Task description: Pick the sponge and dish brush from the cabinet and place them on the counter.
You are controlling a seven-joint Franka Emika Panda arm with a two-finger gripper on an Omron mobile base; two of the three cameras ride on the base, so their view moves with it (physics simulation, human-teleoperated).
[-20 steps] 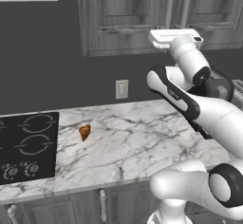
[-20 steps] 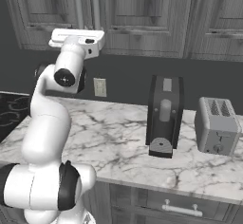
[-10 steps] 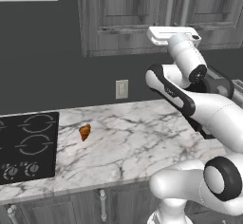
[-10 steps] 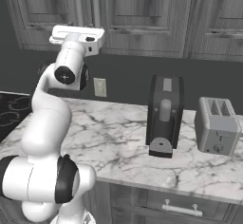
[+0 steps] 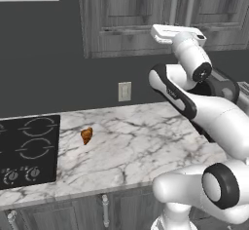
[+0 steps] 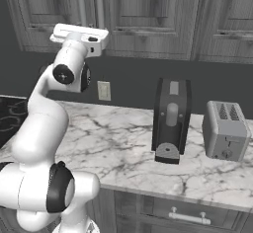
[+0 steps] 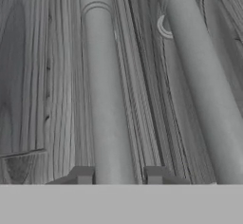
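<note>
In the hand view the gripper (image 7: 116,174) has its two dark tips close on either side of a silver bar handle (image 7: 105,95) of the cabinet (image 7: 42,76), and the bar does not fill the gap between them, so the jaws look open around it, though actual contact is hard to confirm. A second bar handle (image 7: 199,80) runs just beside it, with the seam between the two doors between them. From the left base view the hand (image 5: 176,34) is raised against the bottom edge of the closed cabinet (image 5: 126,19), under the paired handles (image 5: 174,2); below lies the counter (image 5: 141,146), with a black cooktop (image 5: 26,151) at its left end and a small orange-brown lump (image 5: 86,135) just right of it. The right base view adds a black coffee machine (image 6: 170,121) and a grey toaster (image 6: 225,131) toward the counter's right end, well apart from the arm. The cabinet doors are shut, so the sponge and dish brush cannot be seen.
</note>
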